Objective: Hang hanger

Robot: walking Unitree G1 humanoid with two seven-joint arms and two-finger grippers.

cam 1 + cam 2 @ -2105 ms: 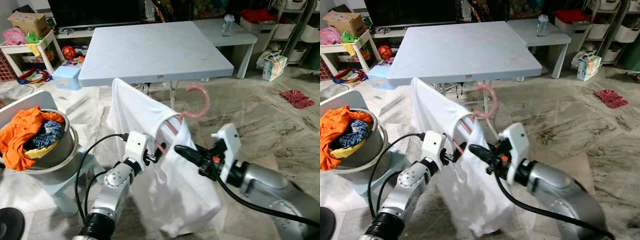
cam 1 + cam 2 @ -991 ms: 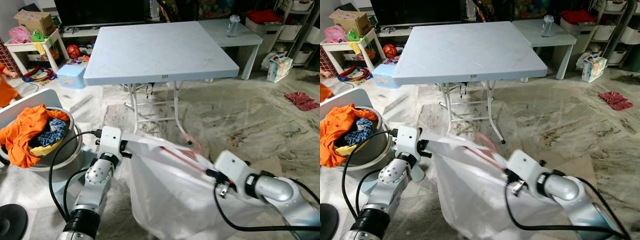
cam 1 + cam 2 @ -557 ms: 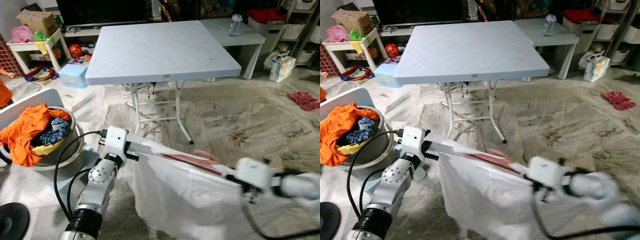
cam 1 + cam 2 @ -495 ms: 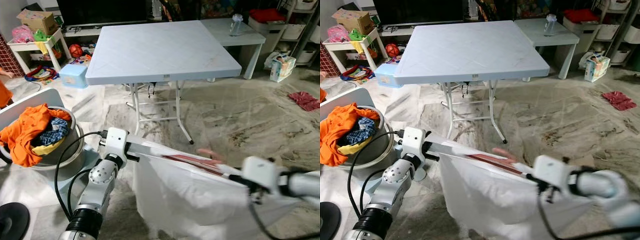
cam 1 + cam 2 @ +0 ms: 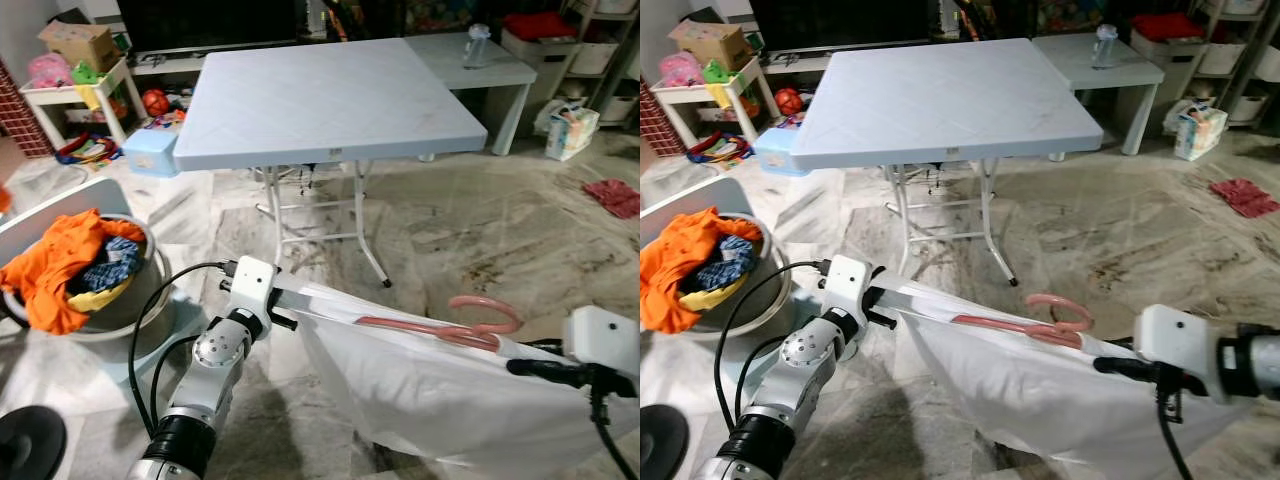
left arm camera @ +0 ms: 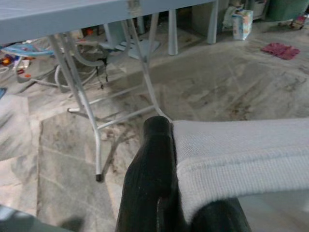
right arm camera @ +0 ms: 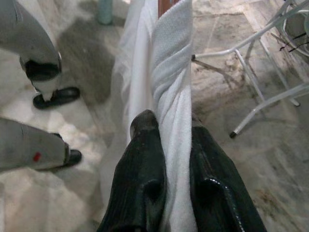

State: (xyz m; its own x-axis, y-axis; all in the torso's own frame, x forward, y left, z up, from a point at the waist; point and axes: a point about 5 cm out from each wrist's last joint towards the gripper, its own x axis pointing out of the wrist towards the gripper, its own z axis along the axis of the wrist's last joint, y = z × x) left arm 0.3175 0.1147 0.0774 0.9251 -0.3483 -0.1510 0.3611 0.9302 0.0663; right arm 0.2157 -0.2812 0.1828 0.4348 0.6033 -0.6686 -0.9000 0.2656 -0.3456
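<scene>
Our left gripper [image 6: 166,193] pinches one thick hemmed edge of the white garment [image 5: 440,390], its black fingers [image 6: 149,164] closed tight on the ribbed knit cloth. Our right gripper [image 7: 166,164] clamps the far end, where the soft fabric is twisted into a rope between the glossy fingers [image 7: 142,159]. Between the two grips the top edge runs taut and nearly level, and the rest of the cloth sags below in a broad loose sheet. The pink hanger [image 5: 470,318] sits inside the garment near our right end; its smooth curved hook stands clear above the stretched edge and its arms run along under the cloth. To our left a round metal basin [image 5: 130,300] is heaped with crumpled clothes [image 5: 60,270], orange, blue and yellow. Ahead stands a pale blue folding table [image 5: 320,90] with a square flat top on thin white tube legs, and a strip of bare marbled floor [image 5: 470,230] lies between it and the garment.
</scene>
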